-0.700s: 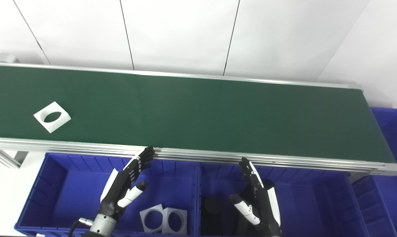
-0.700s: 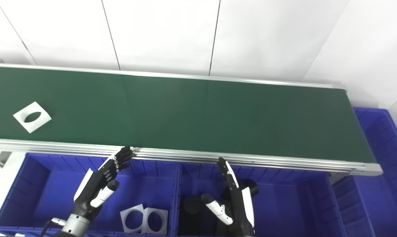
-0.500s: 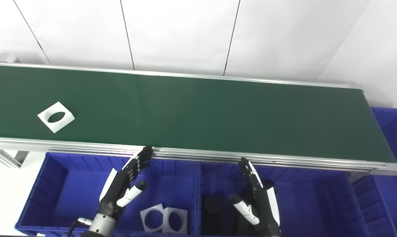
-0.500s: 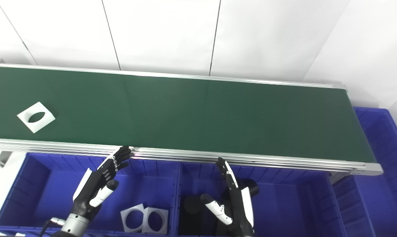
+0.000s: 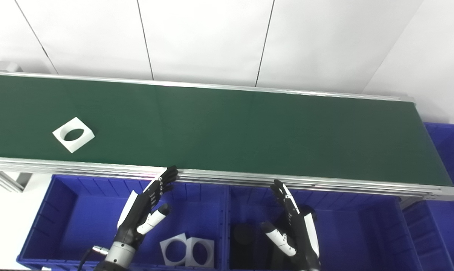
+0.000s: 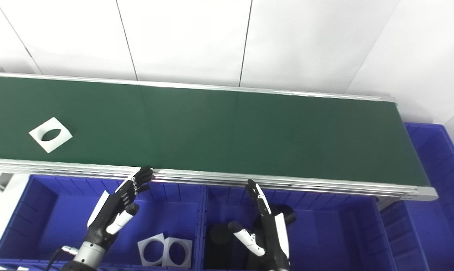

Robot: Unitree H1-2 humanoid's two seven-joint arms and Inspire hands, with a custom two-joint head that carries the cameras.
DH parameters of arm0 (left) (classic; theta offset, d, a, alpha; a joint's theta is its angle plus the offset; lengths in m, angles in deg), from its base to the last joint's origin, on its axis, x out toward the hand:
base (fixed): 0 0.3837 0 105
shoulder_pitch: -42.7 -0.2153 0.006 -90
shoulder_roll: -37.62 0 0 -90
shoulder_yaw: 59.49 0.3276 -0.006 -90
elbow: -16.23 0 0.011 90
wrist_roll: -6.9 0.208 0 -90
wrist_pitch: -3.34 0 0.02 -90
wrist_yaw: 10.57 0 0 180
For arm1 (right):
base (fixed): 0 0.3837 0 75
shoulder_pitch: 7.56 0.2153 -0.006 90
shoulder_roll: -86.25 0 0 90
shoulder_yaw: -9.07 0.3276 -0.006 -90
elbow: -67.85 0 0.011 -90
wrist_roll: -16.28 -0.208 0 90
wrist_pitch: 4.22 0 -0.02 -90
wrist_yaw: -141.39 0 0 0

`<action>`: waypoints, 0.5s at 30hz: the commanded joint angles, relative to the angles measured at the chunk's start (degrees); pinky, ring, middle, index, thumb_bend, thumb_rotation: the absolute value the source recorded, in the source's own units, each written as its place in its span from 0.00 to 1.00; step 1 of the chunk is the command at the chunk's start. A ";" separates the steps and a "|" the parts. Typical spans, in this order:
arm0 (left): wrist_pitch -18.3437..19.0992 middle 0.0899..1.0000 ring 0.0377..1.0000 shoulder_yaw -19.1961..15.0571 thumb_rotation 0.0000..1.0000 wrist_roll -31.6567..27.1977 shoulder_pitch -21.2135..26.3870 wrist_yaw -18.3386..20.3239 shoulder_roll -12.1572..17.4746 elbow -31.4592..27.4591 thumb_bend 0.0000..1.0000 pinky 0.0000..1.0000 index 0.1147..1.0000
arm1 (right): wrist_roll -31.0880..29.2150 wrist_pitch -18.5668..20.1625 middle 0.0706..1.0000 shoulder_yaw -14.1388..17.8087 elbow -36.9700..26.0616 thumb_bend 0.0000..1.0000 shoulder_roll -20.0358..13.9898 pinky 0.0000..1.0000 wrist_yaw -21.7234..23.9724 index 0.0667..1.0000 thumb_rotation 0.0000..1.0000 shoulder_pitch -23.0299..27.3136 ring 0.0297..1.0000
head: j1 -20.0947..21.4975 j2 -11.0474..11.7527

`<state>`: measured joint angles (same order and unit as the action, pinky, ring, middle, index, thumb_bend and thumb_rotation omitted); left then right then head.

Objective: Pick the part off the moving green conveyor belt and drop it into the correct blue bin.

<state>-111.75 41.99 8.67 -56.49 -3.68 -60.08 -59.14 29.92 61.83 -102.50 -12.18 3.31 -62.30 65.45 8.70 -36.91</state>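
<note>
A white square part with a round hole (image 5: 73,134) lies on the green conveyor belt (image 5: 227,131) at its left end, near the front rail. My left hand (image 5: 144,209) is open and empty above the left blue bin (image 5: 72,222), its fingertips at the belt's front rail. My right hand (image 5: 292,229) is open and empty above the middle blue bin (image 5: 355,229). The part is well to the left of both hands.
The left bin holds two white square parts with holes (image 5: 187,250). The middle bin holds black cylinders (image 5: 243,235), partly hidden by my right hand. Another blue bin (image 5: 451,158) stands past the belt's right end. A white wall is behind.
The white part has travelled to the right along the belt. My left hand has edged slightly right and up; my right hand has barely moved.
</note>
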 commanded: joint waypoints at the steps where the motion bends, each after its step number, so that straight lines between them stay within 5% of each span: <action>1: -1.83 0.89 0.89 0.55 0.84 0.56 0.93 -1.18 0.58 -0.90 0.77 0.86 0.88 | 0.19 -2.98 0.88 0.20 -1.42 0.79 -0.03 0.91 -1.10 0.93 0.81 -0.20 0.90 | -0.03 0.06; 15: -1.83 0.90 0.90 0.97 0.80 -1.26 -1.00 -0.19 1.58 -3.22 0.75 0.88 0.88 | 1.22 -2.97 0.88 0.65 -2.68 0.80 0.43 0.91 -0.74 0.94 0.83 -1.43 0.90 | -1.41 -2.25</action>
<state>-111.75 43.23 8.33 -57.45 -4.37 -58.75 -60.06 30.70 61.83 -102.00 -12.78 3.35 -62.31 63.85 7.30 -39.19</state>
